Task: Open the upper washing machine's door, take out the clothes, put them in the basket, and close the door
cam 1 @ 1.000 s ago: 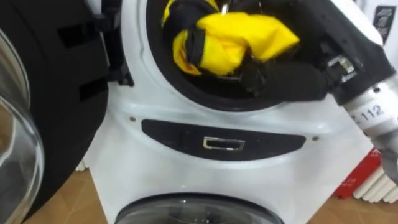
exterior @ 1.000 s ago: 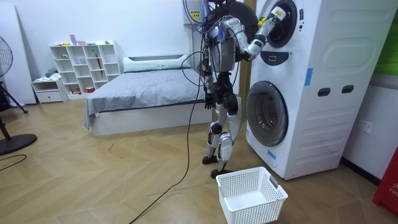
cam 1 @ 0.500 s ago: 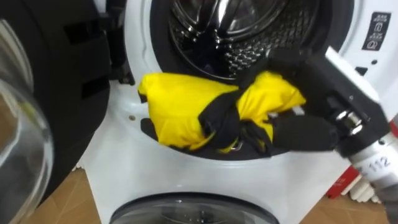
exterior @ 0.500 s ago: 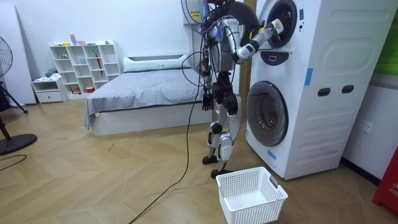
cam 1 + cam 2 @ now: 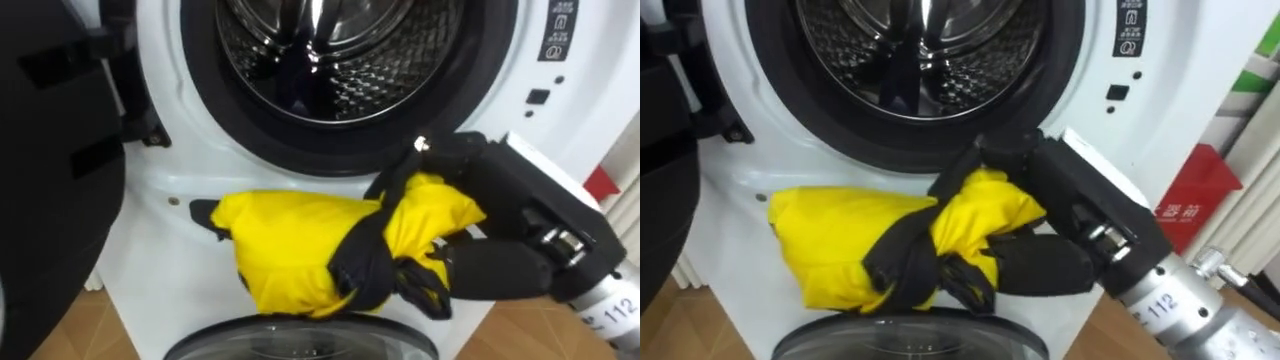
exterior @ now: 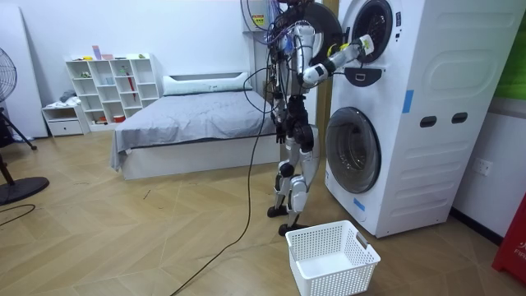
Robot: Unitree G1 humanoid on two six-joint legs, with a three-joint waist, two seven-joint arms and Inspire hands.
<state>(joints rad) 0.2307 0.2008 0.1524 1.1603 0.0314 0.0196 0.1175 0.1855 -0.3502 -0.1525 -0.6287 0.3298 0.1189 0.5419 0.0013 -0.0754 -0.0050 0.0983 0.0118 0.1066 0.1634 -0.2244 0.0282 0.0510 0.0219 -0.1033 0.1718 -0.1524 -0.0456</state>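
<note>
One washing machine [image 5: 180,130], a stacked unit with two round openings. The upper drum [image 5: 330,50] is open and its steel inside is bare. Its one dark door [image 5: 50,180] is swung out to the left of the drum. The lower door [image 5: 310,345] is closed, directly below the drum.

One garment [image 5: 300,245], yellow with black straps. It is out of the drum, bunched just below the drum's rim against the white front panel and above the lower door.

One right hand [image 5: 520,215], coming in from the right of the drum. It is clamped on the garment's right end, with fingers curled over the top and thumb underneath.

Right of the drum there is one label strip [image 5: 557,30] with small icons, too small to read. The right eye view adds one red object [image 5: 1195,190], lower right of the drum, with white print that is not legible.

The room view gives the wider scene. The robot stands upright facing the machine, its right arm raised to drum height. One white basket [image 6: 333,256] sits on the wood floor, well below the drum and just beside the machine's base. Well away from the drum, to the room view's left, are one bed [image 6: 189,115], one white shelf [image 6: 111,86] and one fan [image 6: 5,74].
</note>
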